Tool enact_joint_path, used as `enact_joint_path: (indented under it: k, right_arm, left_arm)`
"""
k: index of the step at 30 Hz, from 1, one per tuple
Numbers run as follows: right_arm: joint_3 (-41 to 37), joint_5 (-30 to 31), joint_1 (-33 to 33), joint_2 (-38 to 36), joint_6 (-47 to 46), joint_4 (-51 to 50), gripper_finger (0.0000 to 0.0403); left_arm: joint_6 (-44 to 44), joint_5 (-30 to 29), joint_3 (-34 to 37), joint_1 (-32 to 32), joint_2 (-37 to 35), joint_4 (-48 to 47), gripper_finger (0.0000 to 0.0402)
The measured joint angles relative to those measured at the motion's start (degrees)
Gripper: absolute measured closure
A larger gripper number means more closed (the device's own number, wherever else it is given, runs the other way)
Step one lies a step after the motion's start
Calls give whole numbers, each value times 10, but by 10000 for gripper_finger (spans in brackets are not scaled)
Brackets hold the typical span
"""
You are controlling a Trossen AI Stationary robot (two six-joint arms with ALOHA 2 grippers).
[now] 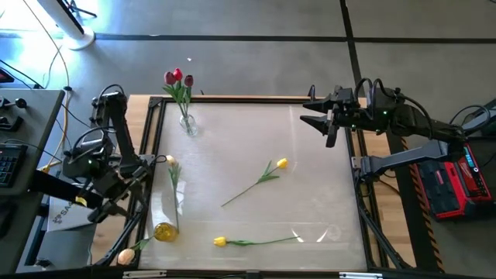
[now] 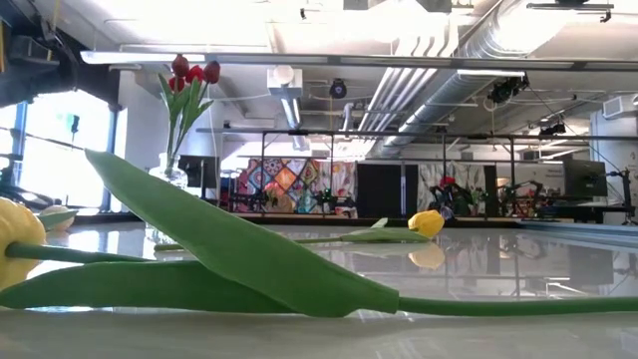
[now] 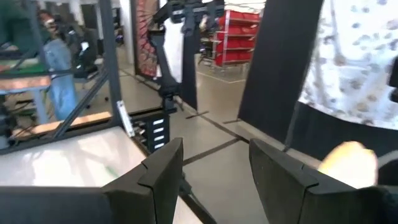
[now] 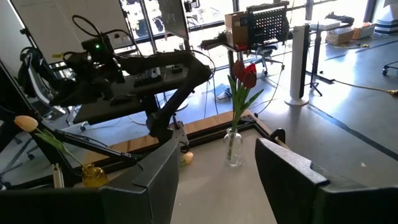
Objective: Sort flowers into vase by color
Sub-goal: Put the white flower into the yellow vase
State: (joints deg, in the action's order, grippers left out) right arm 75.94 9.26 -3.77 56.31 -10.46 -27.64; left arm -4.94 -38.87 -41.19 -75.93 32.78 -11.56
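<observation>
Red tulips (image 1: pixel 177 77) stand in a clear glass vase (image 1: pixel 188 126) at the table's far left. A yellow vase (image 1: pixel 165 231) at the near left holds a cream tulip (image 1: pixel 125 256) that leans out over the edge. Another cream tulip (image 1: pixel 171 160) lies flat by the left edge. Two yellow tulips lie on the table, one mid-table (image 1: pixel 280 163) and one near the front (image 1: pixel 220 242). My left gripper (image 3: pixel 214 149) is open and empty, level beside the table's left edge (image 1: pixel 128 194). My right gripper (image 1: pixel 308 111) hangs open at the far right.
A black frame (image 1: pixel 151 155) borders the glossy table. A white patterned cloth hangs beyond the near left corner. A keyboard and cables (image 1: pixel 12 147) lie left of the left arm. The table's right (image 1: pixel 310 201) edge holds nothing.
</observation>
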Motion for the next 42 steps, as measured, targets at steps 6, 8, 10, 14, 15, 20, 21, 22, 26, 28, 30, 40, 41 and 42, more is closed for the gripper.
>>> enact_joint_path:
  k: [6, 8, 10, 14, 15, 20, 21, 22, 26, 28, 30, 40, 41, 42]
  right_arm:
    - [0, 0, 0, 0, 0, 0, 203]
    - [0, 0, 0, 0, 0, 0, 203]
    - [0, 0, 0, 0, 0, 0, 203]
    - [0, 0, 0, 0, 0, 0, 203]
    - [0, 0, 0, 0, 0, 0, 203]
    - [0, 0, 0, 0, 0, 0, 203]
    - [0, 0, 0, 0, 0, 0, 203]
    - [0, 0, 0, 0, 0, 0, 203]
    - [0, 0, 0, 0, 0, 0, 203]
    - [0, 0, 0, 0, 0, 0, 203]
    - [0, 0, 0, 0, 0, 0, 203]
    - [0, 0, 0, 0, 0, 0, 203]
    - [0, 0, 0, 0, 0, 0, 203]
    - [0, 0, 0, 0, 0, 0, 203]
  left_arm:
    - [-5, 1, 0, 78, 58, 49, 229]
    - [-14, 1, 0, 109, 78, 58, 229]
    - [-32, 1, 0, 144, 98, 62, 229]
    - [-57, 15, 0, 231, 145, 76, 229]
    - [-68, 27, 0, 257, 158, 81, 229]
    - [-152, 94, -17, 379, 233, 76, 229]
    - [-175, 106, -23, 399, 247, 66, 229]
    - [-201, 112, -28, 419, 259, 50, 229]
    - [-299, 151, -45, 487, 293, -45, 229]
    - [-351, 171, -53, 515, 303, -100, 229]
    - [-401, 190, -56, 537, 307, -150, 229]
    - [-586, 224, -60, 572, 309, -394, 266]
    - [-608, 229, -60, 572, 309, -422, 275]
    - [-629, 240, -60, 571, 309, -450, 284]
